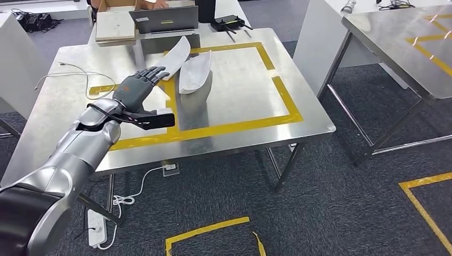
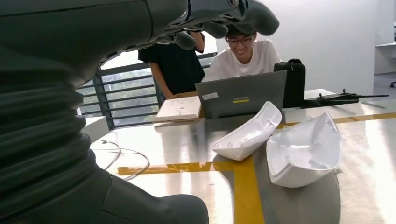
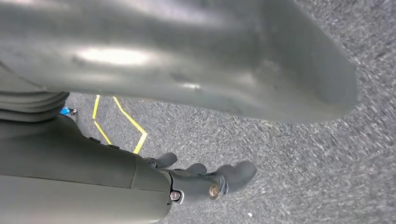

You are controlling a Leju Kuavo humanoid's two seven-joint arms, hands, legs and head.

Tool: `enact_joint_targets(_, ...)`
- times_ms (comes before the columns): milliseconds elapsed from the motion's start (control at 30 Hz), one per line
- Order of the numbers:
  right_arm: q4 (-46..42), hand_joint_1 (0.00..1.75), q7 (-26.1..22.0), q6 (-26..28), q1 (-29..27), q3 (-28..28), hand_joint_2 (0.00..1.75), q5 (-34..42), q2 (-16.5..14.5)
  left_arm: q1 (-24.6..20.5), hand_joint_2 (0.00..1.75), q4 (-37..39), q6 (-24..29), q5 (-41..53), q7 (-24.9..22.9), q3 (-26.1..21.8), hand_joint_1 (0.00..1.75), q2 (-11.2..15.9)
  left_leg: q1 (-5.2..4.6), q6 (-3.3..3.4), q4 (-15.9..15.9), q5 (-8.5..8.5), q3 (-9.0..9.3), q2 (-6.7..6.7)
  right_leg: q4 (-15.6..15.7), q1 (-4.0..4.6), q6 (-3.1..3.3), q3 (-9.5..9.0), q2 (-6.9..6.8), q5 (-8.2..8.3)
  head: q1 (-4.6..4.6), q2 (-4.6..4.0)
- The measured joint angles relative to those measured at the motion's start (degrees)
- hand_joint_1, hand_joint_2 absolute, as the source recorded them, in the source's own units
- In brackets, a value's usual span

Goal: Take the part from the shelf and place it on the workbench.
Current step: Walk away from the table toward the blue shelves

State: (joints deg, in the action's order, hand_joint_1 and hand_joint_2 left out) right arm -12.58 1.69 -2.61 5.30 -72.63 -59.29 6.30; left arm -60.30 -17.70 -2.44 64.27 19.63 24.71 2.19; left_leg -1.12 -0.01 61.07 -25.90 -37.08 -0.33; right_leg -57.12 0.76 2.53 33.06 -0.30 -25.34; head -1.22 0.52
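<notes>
Two white parts (image 1: 194,72) on workbench (image 1: 240,101) | left hand (image 1: 139,85) spread, empty | right hand (image 3: 205,179) state unclear

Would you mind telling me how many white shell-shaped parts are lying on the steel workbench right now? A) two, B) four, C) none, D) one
A: two white parts lie side by side on the workbench, one across the yellow tape line, the other just inside it, with the left hand empty beside them.

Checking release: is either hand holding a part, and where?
Nothing held. Left hand hovers open over the workbench; right hand hangs empty.
</notes>
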Motion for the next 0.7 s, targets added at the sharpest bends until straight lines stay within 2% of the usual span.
enact_joint_targets(33,0.01,0.00,-0.03,-0.04,0.01,0.00,0.00,-0.02,-0.07,-0.04,1.75,0.01,-0.05,0.01,-0.01,-0.02,0.00,0.09,0.15,-0.51,2.17,-1.96,-0.78,-0.02,0.43,-0.31,-0.18,0.21,-0.10,0.56,0.03,0.00)
enact_joint_targets(100,0.01,0.00,-0.03,-0.10,0.01,0.00,0.00,-0.04,-0.15,0.05,1.75,0.08,-0.15,0.02,-0.03,-0.03,0.00,0.13,0.70,-1.66,8.73,-6.32,-2.70,-0.02,0.50,-0.80,-0.42,1.19,-0.16,1.41,0.15,0.00)
enact_joint_targets(133,0.01,0.00,-0.03,-0.10,0.00,0.00,0.00,-0.04,-0.18,0.20,1.75,0.12,-0.19,0.02,-0.04,-0.04,0.00,0.18,1.05,-2.18,11.38,-7.48,-3.22,0.00,0.42,-1.10,-0.70,1.78,-0.19,1.79,0.16,0.00)
enact_joint_targets(167,0.01,0.00,-0.03,-0.10,-0.01,0.00,0.00,-0.04,-0.19,0.33,1.75,0.16,-0.22,0.03,-0.05,-0.04,0.00,0.22,1.45,-2.68,12.41,-7.57,-2.97,0.02,0.26,-1.42,-1.01,2.41,-0.20,2.17,0.18,0.00)
enact_joint_targets(200,0.01,0.00,-0.03,-0.10,-0.02,0.00,0.00,-0.04,-0.20,0.38,1.75,0.18,-0.24,0.03,-0.07,-0.04,0.00,0.27,1.85,-3.16,11.38,-6.65,-1.73,0.05,0.01,-1.78,-1.34,3.05,-0.22,2.50,0.18,0.00)
enact_joint_targets(267,-0.01,0.00,-0.04,-0.10,-0.02,0.00,0.00,-0.03,-0.19,0.23,1.75,0.16,-0.25,0.03,-0.07,-0.04,0.00,0.30,2.55,-4.18,4.85,-4.47,2.81,0.11,-0.78,-2.43,-2.16,4.37,-0.27,3.03,0.29,0.00)
enact_joint_targets(300,-0.01,0.00,-0.04,-0.10,0.00,0.00,0.00,-0.03,-0.20,0.12,1.75,0.12,-0.25,0.03,-0.05,-0.04,0.00,0.25,2.62,-4.19,1.93,-3.85,4.73,-0.07,-1.20,-2.61,-2.64,4.94,-0.27,3.28,0.46,0.00)
enact_joint_targets(333,-0.01,0.00,-0.05,-0.10,0.00,0.00,0.00,-0.03,-0.19,0.04,1.75,0.10,-0.26,0.03,-0.04,-0.04,0.00,0.22,2.64,-3.92,-0.07,-3.79,5.85,-0.24,-1.55,-2.62,-3.12,5.36,-0.24,3.54,0.62,0.00)
enact_joint_targets(367,-0.01,0.00,-0.05,-0.10,-0.02,0.00,0.00,-0.03,-0.18,0.00,1.75,0.09,-0.27,0.03,-0.04,-0.05,0.00,0.19,2.50,-3.30,-0.76,-4.02,6.07,-0.44,-1.69,-2.58,-3.60,5.67,-0.15,3.92,0.76,0.00)
enact_joint_targets(433,0.01,0.00,-0.05,-0.10,-0.16,0.00,0.00,-0.03,-0.21,0.00,1.75,0.11,-0.28,0.03,-0.04,-0.06,0.00,0.13,2.40,-1.61,-0.58,-3.44,5.30,-0.56,-1.59,-2.60,-4.46,6.00,0.01,4.65,0.79,0.00)
enact_joint_targets(467,0.02,0.00,-0.04,-0.10,-0.25,0.00,0.00,-0.03,-0.21,-0.02,1.75,0.11,-0.29,0.03,-0.07,-0.07,0.00,0.07,2.38,-0.86,-0.54,-3.02,4.89,-0.49,-1.74,-2.71,-4.77,6.28,0.05,4.42,0.72,0.00)
enact_joint_targets(500,0.02,0.00,-0.04,-0.10,-0.32,0.00,0.00,-0.03,-0.22,-0.06,1.75,0.10,-0.29,0.03,-0.09,-0.07,0.00,0.00,2.40,-0.22,-0.60,-2.51,4.42,-0.42,-2.75,-2.79,-4.98,6.83,0.05,3.23,0.63,0.00)
enact_joint_targets(533,0.02,0.00,-0.04,-0.10,-0.33,0.00,0.00,-0.03,-0.22,-0.11,1.75,0.09,-0.29,0.03,-0.11,-0.08,0.00,-0.05,2.41,0.36,-0.67,-1.97,3.88,-0.34,-4.92,-2.81,-5.08,7.71,0.05,1.12,0.52,0.00)
enact_joint_targets(600,0.01,0.00,-0.05,-0.10,-0.26,0.00,0.00,-0.03,-0.22,-0.06,1.75,0.10,-0.29,0.03,-0.14,-0.08,0.00,-0.11,2.19,0.88,-0.65,-0.94,2.60,-0.31,-12.27,-2.61,-5.04,10.07,0.10,-4.10,0.28,0.00)
enact_joint_targets(633,0.02,0.00,-0.05,-0.10,-0.22,0.00,0.00,-0.03,-0.24,0.01,1.75,0.12,-0.29,0.03,-0.14,-0.08,0.00,-0.11,2.05,0.99,-0.62,-0.42,1.91,-0.31,-15.71,-2.45,-4.97,10.87,0.13,-5.71,0.22,0.00)
enact_joint_targets(667,0.02,0.00,-0.05,-0.10,-0.22,0.00,0.00,-0.03,-0.27,0.08,1.75,0.14,-0.30,0.03,-0.15,-0.08,0.00,-0.11,1.92,1.03,-0.60,0.10,1.22,-0.32,-17.73,-2.31,-4.83,10.90,0.14,-6.22,0.18,0.00)
enact_joint_targets(700,0.03,0.00,-0.05,-0.10,-0.22,0.00,0.00,-0.03,-0.31,0.14,1.75,0.15,-0.30,0.03,-0.15,-0.08,0.00,-0.11,1.80,1.00,-0.57,0.60,0.58,-0.34,-17.62,-2.17,-4.59,9.85,0.15,-5.65,0.15,0.00)
